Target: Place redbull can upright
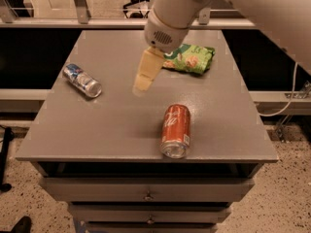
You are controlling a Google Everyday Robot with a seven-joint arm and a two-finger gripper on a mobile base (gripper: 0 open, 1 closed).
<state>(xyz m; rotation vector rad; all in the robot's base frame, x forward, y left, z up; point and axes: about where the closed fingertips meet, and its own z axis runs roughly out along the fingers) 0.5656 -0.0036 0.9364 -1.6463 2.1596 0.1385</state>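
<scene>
The redbull can (81, 80), slim and silver with blue patches, lies on its side at the left of the grey table (112, 125). My gripper (141, 85) hangs from the white arm (172, 11) over the middle of the table. It is to the right of the redbull can, well apart from it, and holds nothing.
A wider orange soda can (175, 130) lies on its side near the table's front edge, right of centre. A green snack bag (190, 58) lies at the back right, partly behind the arm. Drawers sit under the tabletop. A white cable hangs at the far right.
</scene>
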